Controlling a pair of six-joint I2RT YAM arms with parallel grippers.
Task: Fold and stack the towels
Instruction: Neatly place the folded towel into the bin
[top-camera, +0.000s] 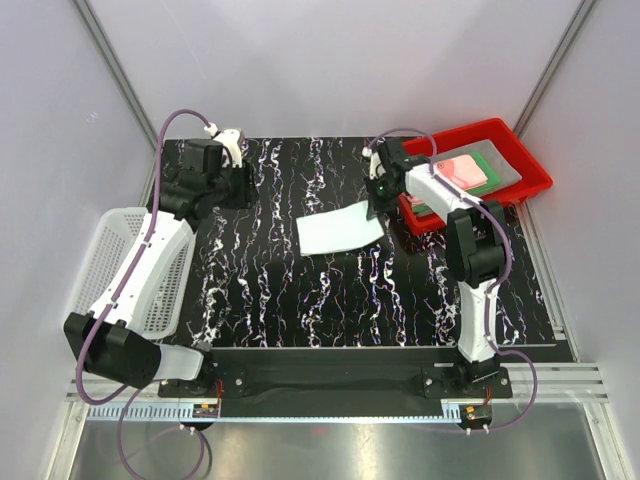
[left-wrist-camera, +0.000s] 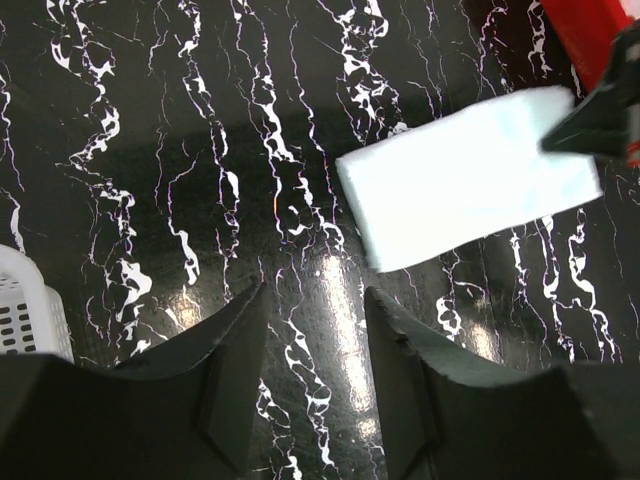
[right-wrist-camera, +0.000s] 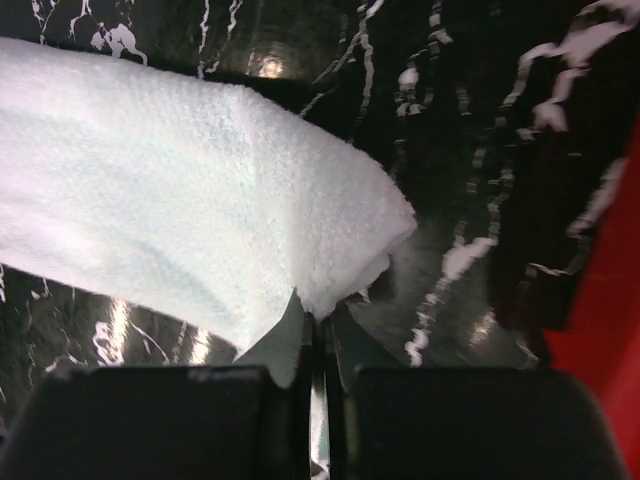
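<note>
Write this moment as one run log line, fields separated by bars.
pale towel folded on table | right end effector shut on its corner | left end effector open, apart | tray holds folded towels

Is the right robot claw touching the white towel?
Touching. The right wrist view shows the right gripper pinched shut on the edge of the white towel, with the cloth caught between its fingertips.

Hidden and cut-off parts

Behind the right gripper (top-camera: 378, 208), its arm covers part of the red tray (top-camera: 530, 180) and the stacked towels (top-camera: 470, 170); the pale towel (right-wrist-camera: 180, 210) runs off the wrist view's left edge.
</note>
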